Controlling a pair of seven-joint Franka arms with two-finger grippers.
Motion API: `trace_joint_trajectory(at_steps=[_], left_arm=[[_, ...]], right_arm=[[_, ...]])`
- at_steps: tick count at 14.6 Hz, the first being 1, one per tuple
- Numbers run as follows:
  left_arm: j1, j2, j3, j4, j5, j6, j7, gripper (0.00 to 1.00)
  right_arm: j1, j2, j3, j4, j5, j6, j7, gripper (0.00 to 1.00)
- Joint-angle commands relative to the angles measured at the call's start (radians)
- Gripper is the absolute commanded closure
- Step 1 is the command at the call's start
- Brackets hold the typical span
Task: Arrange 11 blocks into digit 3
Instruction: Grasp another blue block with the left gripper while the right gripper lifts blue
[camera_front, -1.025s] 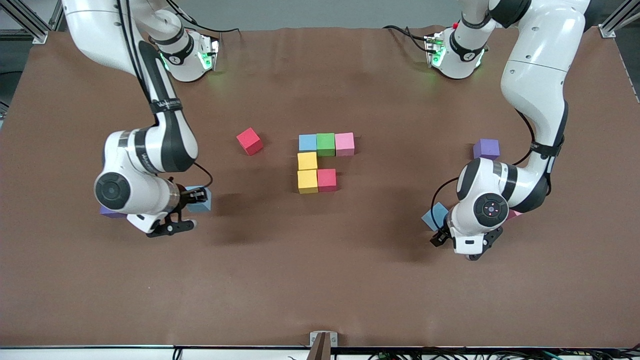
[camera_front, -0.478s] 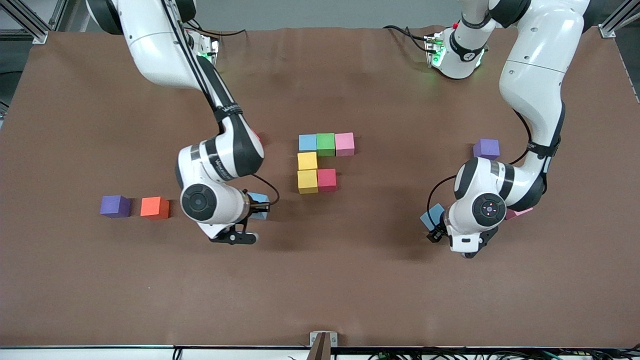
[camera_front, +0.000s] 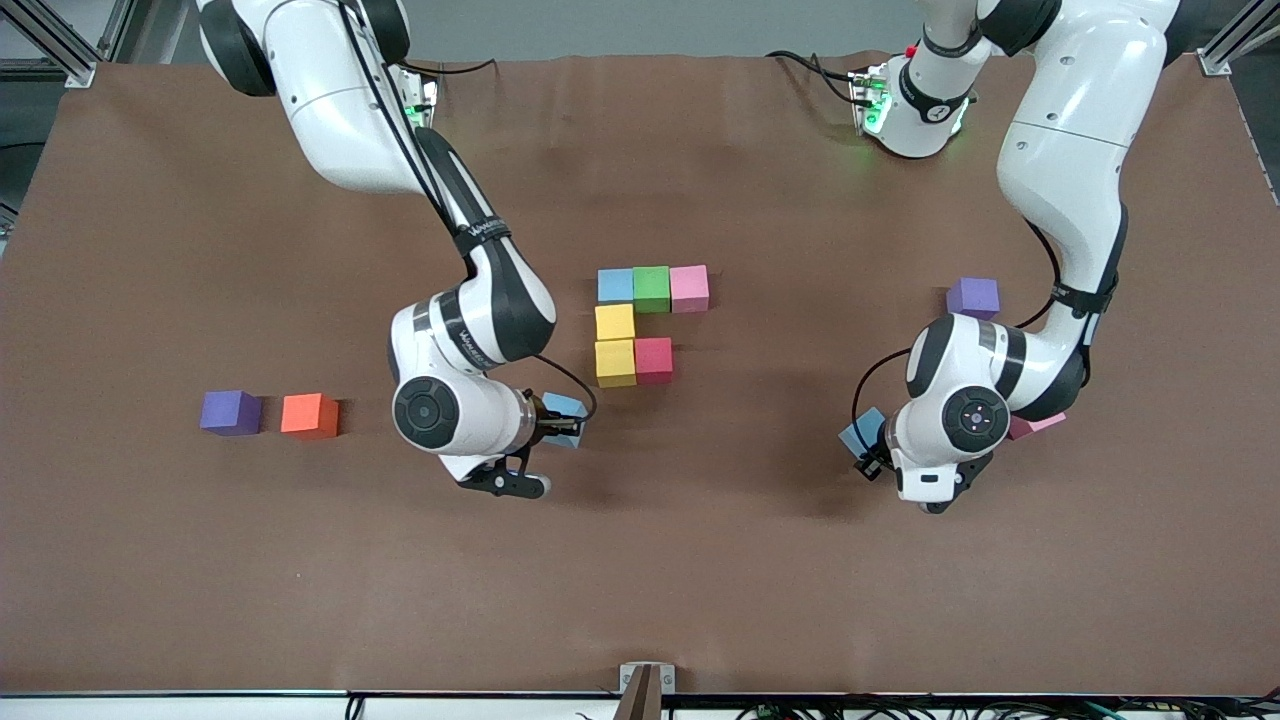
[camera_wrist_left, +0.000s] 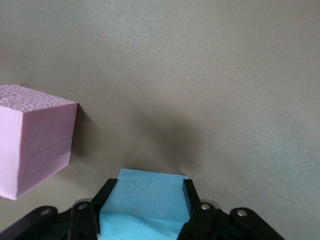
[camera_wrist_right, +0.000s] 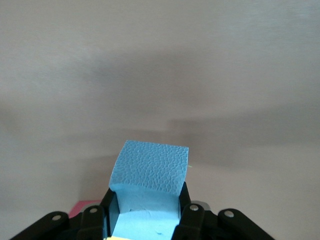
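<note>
**A:** Start low in the frame. What does the right gripper (camera_front: 562, 428) have?

**B:** Its jaws are clamped on the right arm's light blue cube (camera_front: 566, 405), over bare tabletop (camera_front: 640, 560) at lower centre. The left gripper (camera_front: 866, 455), at its own arm's end, has jaws closing around the left arm's light blue cube (camera_front: 860, 432).

**A:** And the goal?

**B:** The partial digit 3 (camera_front: 652, 288) sits higher, at frame centre. The right arm's cube is just below its lower yellow cube (camera_front: 615, 362), so I'd judge that arm nearer. These are cubes, so there's no long axis, only squareness.

**A:** Do the wrist views add anything?

**B:** The left wrist view shows a pink cube (camera_wrist_left: 35, 145) close beside the light blue one. In front, the arm mostly hides it.
</note>
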Motion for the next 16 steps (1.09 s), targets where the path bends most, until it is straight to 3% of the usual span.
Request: trace_joint_trajectory(at_steps=[1,10,16], left_arm=[[0.005,-0.018,-0.006,-0.013,-0.019,0.002,0.019,0.50],[-0.006,-0.051,-0.021,-0.001,-0.060,-0.006,-0.082,0.50],[-0.031,-0.064,-0.113,-0.004,-0.074,-0.001,-0.484,0.53]], right_arm=[[0.005,0.046,0.021,0.048,0.020,0.028,0.026,0.55],[0.068,0.092,0.015,0.076,0.011,0.051,0.023,0.55],[0.082,0.112,0.011,0.079,0.006,0.053,-0.038,0.53]])
